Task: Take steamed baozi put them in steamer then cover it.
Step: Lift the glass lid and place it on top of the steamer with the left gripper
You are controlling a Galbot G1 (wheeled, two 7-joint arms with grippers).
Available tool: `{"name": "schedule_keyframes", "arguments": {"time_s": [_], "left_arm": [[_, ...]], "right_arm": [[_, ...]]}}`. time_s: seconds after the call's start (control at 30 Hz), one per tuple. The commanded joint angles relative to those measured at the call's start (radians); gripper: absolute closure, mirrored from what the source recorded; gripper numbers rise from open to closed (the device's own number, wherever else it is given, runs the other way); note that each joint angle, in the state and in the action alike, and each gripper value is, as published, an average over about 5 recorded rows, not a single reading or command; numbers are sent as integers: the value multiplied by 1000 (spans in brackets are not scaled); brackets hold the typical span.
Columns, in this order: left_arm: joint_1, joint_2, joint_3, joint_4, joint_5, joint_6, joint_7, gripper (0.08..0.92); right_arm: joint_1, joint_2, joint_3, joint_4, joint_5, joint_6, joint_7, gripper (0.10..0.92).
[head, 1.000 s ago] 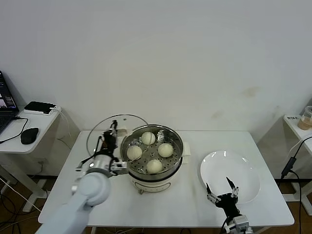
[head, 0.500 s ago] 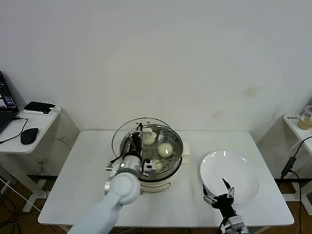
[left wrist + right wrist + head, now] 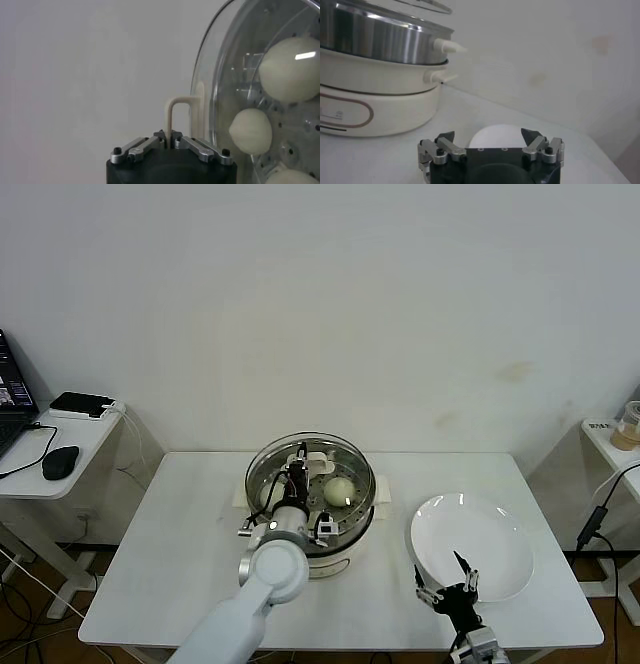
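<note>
The steamer (image 3: 352,522) stands on its cream pot base (image 3: 335,560) mid-table. The clear glass cover (image 3: 330,452) hangs over it, almost centred, with my left gripper (image 3: 297,471) shut on its cream handle (image 3: 176,107). Through the glass I see two steamed baozi (image 3: 340,489) in the head view and three baozi (image 3: 289,62) (image 3: 251,131) (image 3: 292,177) in the left wrist view; my arm hides the rest. In the right wrist view the cover's rim (image 3: 427,6) sits slightly above the steamer wall (image 3: 380,37). My right gripper (image 3: 447,587) is open and empty by the plate.
An empty white plate (image 3: 485,544) lies at the right of the table, under my right gripper (image 3: 488,134). A side desk with a mouse (image 3: 60,461) and a black box (image 3: 82,403) stands to the left. Another side table is at the far right.
My left gripper has carried the cover rightward from beside the steamer to over it, and it now hides most of the baozi. The right gripper shifted slightly.
</note>
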Motion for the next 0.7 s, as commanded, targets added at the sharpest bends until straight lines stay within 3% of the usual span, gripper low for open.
{"name": "schedule_keyframes", "arguments": {"time_s": [0.03, 0.7], "left_arm": [[5, -29, 4, 24, 30, -2, 4, 862], [34, -47, -9, 19, 47, -16, -2, 862]], "right_arm": [[1, 0, -3, 0, -4, 1, 0, 203], [0, 3, -13, -2, -12, 2, -1, 203]]}}
